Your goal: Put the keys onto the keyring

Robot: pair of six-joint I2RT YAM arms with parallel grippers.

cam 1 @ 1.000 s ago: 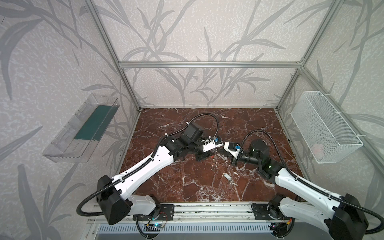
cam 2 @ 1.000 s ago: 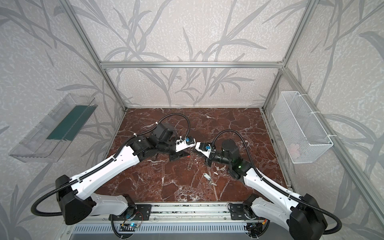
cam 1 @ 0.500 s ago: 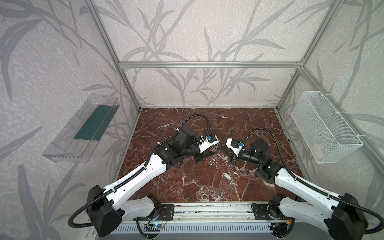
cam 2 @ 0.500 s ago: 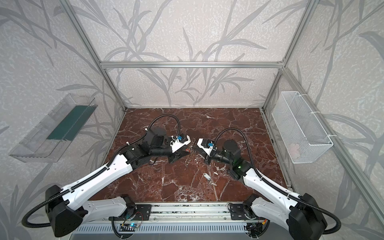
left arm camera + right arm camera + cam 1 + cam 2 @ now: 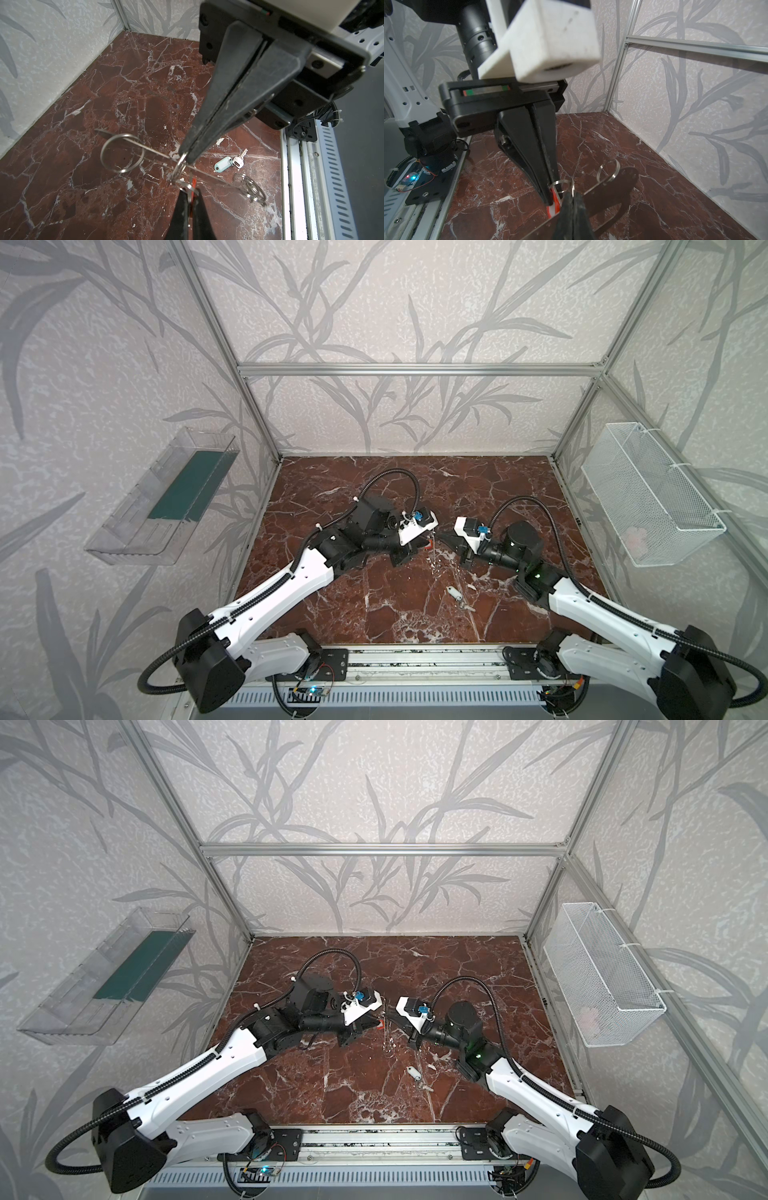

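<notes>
Right wrist view, flat dark keyring (image 5: 623,180), rounded outline

Open on bare table (image 5: 365,614) left of white-tag key (image 5: 229,162), out to left arm (image 5: 291,589). Blocked beyond key by left gripper (image 5: 547,197) and right gripper (image 5: 185,156), clamped tip to tip on red-tag key (image 5: 554,202) and keyring (image 5: 623,182), raised off marble. Narrow right of key, hemmed by right arm (image 5: 590,610). Clear just beside key; rings (image 5: 252,190) hang on raised keyring. Open far beyond key, past cable loops (image 5: 390,477), up to back wall (image 5: 415,414).
</notes>
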